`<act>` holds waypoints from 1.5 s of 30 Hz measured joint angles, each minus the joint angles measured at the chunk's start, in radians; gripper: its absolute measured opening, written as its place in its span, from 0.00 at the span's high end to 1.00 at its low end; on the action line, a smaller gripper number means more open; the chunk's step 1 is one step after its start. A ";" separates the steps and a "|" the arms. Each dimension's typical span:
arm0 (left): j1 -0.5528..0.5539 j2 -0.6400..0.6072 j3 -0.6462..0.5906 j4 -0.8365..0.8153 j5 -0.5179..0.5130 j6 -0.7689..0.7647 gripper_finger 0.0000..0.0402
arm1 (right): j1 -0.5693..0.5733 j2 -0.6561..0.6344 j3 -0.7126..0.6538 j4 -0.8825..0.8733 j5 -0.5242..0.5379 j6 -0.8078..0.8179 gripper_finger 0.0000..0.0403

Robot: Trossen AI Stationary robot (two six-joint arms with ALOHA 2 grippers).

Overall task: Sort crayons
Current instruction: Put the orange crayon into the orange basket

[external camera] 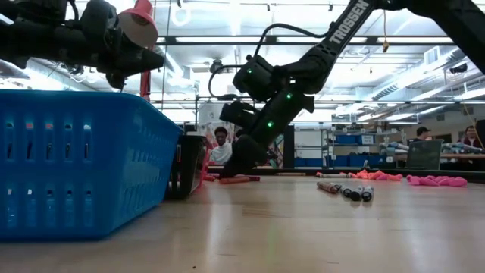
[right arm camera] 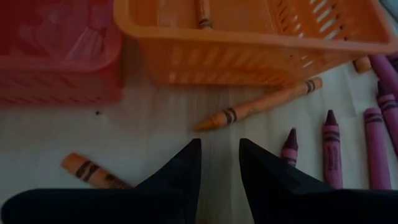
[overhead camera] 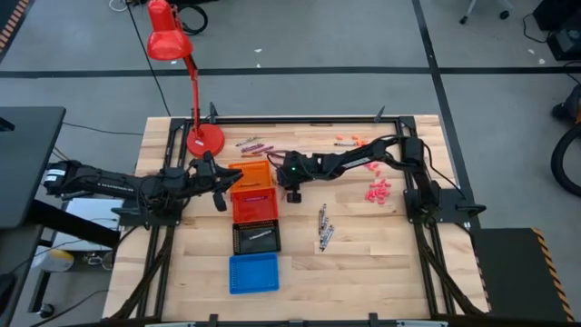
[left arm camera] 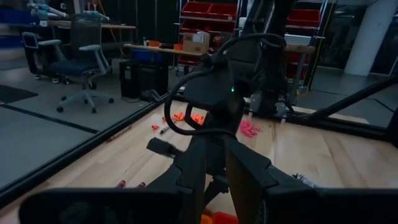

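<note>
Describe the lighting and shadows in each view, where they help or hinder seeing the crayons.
High view: even light across the table, little shadow. Low view: bright ceiling strips backlight the right arm into silhouette; the blue tray blocks the left. Left wrist view: dim, that arm a dark mass. Right wrist view: dim, but the orange crayon reads plainly beyond the open right hand.

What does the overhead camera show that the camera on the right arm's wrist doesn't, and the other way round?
Only the high view shows the whole table: the red lamp, the black tray, the blue tray, the pink crayons and both arms. Only the right wrist view shows close detail: an orange crayon on the wood beside the orange tray, purple crayons, another orange crayon inside that tray, and the right gripper open and empty. Both show the orange tray and the red tray.
</note>
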 joint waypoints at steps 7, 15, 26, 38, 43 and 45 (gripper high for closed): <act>0.000 0.000 0.000 0.001 0.000 0.000 0.82 | 0.019 -0.022 0.002 -0.090 0.027 0.034 0.72; 0.000 0.000 0.000 0.001 0.001 0.000 0.82 | 0.047 -0.149 -0.004 -0.243 0.070 0.022 0.72; 0.000 0.000 0.000 0.001 0.002 -0.008 0.82 | 0.076 -0.175 -0.003 -0.390 -0.020 -0.132 0.69; 0.000 0.000 0.001 -0.001 0.002 -0.007 0.82 | 0.091 -0.128 -0.003 -0.424 -0.009 -0.132 0.56; 0.000 0.000 0.001 0.001 0.002 -0.007 0.82 | 0.077 -0.128 -0.002 -0.444 -0.032 -0.119 0.61; 0.000 0.000 0.001 0.001 0.002 -0.007 0.82 | 0.071 -0.128 -0.002 -0.455 -0.035 -0.099 0.65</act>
